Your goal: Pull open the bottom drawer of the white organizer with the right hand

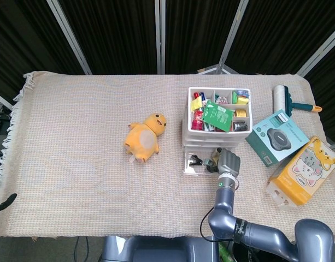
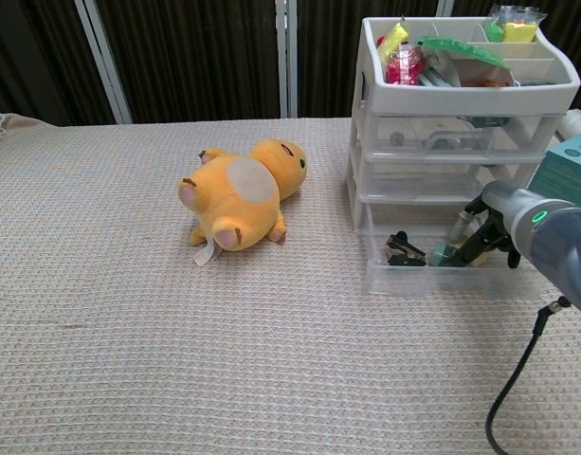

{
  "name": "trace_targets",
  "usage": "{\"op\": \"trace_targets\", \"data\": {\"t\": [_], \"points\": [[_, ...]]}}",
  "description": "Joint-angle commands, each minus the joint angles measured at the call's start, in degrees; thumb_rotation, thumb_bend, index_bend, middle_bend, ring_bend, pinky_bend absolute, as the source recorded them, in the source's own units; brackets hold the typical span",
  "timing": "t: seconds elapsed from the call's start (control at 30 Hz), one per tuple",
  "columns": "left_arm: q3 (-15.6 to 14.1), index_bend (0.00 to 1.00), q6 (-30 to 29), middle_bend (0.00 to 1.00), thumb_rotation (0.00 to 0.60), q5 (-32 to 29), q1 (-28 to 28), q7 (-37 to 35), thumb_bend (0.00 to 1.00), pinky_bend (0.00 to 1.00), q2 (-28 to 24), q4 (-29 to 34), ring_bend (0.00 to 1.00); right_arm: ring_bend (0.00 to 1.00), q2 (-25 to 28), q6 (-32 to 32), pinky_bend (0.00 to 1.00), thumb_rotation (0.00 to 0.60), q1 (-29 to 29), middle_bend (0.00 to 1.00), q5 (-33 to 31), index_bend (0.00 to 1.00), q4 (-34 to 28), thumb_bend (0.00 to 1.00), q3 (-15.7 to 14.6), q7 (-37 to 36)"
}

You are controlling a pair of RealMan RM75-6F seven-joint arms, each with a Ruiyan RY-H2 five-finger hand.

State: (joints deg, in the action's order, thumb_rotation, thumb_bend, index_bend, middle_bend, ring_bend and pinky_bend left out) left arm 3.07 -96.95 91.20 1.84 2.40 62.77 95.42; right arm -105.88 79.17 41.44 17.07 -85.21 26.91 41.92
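Note:
The white organizer (image 1: 187, 124) (image 2: 366, 104) stands right of centre, its top tray full of small coloured items. Its clear bottom drawer (image 1: 192, 170) (image 2: 413, 278) is slid out toward me, with black clips and other small items inside. My right hand (image 1: 227, 161) (image 2: 483, 238) is at the drawer's right end. Its fingers curl down into the drawer behind the front wall, and the grey forearm comes in from the right. My left hand shows at the left edge of the head view.
A yellow plush toy (image 1: 144, 138) (image 2: 238, 194) lies left of the organizer. To the right are a green boxed device (image 1: 276, 136), an orange cat-print box (image 1: 304, 169) and a lint roller (image 1: 282, 98). A woven cloth (image 1: 74, 136) covers the table.

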Motion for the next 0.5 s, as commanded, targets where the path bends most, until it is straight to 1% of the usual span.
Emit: {"op": "trace_targets", "data": {"t": [0.03,0.13,0.27,0.37,0.5], "points": [[-0.04,0.00,0.00,0.00,0.600,0.06,0.00,0.02,0.06,0.00,0.01,0.01,0.00,0.96,-0.07,-0.64,0.68,0.600,-0.28,0.93,-0.21,0.44,0.14,0.16,-0.18,0.00],[-0.03,0.00,0.02,0.00,0.600,0.05,-0.01,0.09,0.06,0.00,0.02,0.01,0.00,0.96,-0.01,-1.09,0.68,0.600,-0.49,0.93,-0.08,0.40,-0.02,0.16,-0.29,-0.11],[-0.06,0.00,-0.01,0.00,0.600,0.05,0.02,0.01,0.06,0.00,-0.04,0.04,0.00,0.96,0.02,-0.84,0.68,0.600,-0.63,0.93,0.51,0.39,0.00,0.17,-0.41,-0.13],[-0.06,0.00,-0.04,0.00,0.600,0.05,0.04,-0.12,0.06,0.00,-0.10,0.06,0.00,0.96,-0.02,-0.70,0.68,0.600,-0.75,0.93,0.54,0.41,0.22,0.17,-0.53,0.08],[-0.10,0.00,-0.13,0.00,0.600,0.18,0.07,-0.21,0.06,0.00,-0.13,0.08,0.00,0.96,-0.01,-0.76,0.68,0.600,-0.97,0.93,0.52,0.46,0.42,0.20,-0.49,0.04]]}}
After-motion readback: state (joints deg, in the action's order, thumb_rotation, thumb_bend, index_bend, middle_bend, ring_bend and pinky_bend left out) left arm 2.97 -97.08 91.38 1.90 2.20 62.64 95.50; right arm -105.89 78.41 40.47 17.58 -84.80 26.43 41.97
